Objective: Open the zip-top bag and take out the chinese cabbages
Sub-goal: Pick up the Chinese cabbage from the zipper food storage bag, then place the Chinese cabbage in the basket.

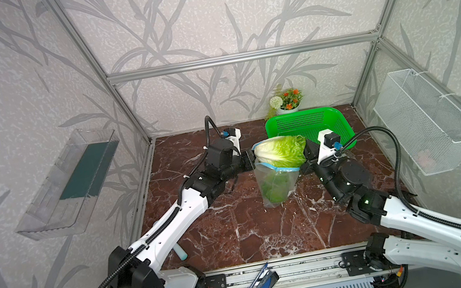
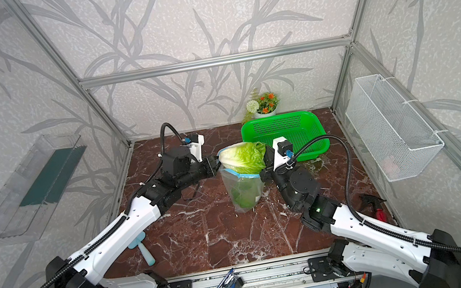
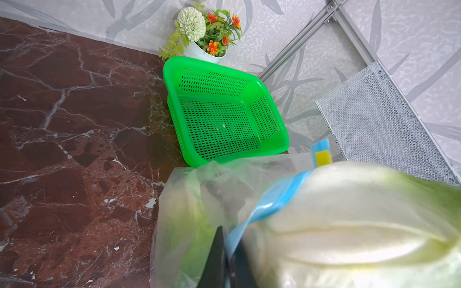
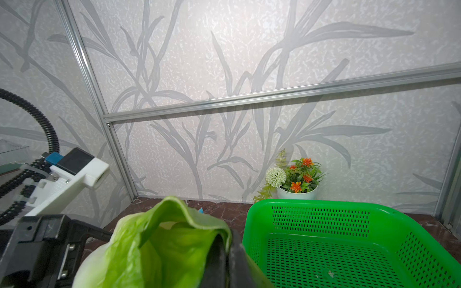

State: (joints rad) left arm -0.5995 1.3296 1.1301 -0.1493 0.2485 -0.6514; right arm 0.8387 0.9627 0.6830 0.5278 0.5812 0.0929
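Bag [image 1: 276, 186] open, upright at mid-counter [image 1: 237, 229]. The left pincer [image 1: 252, 160] is clenched on the bag's blue zip strip [image 3: 274, 199] at the rim. The right pincer [image 1: 306, 151] is clenched on the leafy end of the upper cabbage [image 1: 281, 150], which lies across the mouth, largely clear of it — extraction appears about half done. A second cabbage [image 1: 275, 189] sits low inside the bag. Left to do: free the upper head and set it down. A green basket [image 1: 297, 114] stands just behind, with a potted plant [image 1: 288, 100] beyond it — the rim hugging the upper cabbage may drag.
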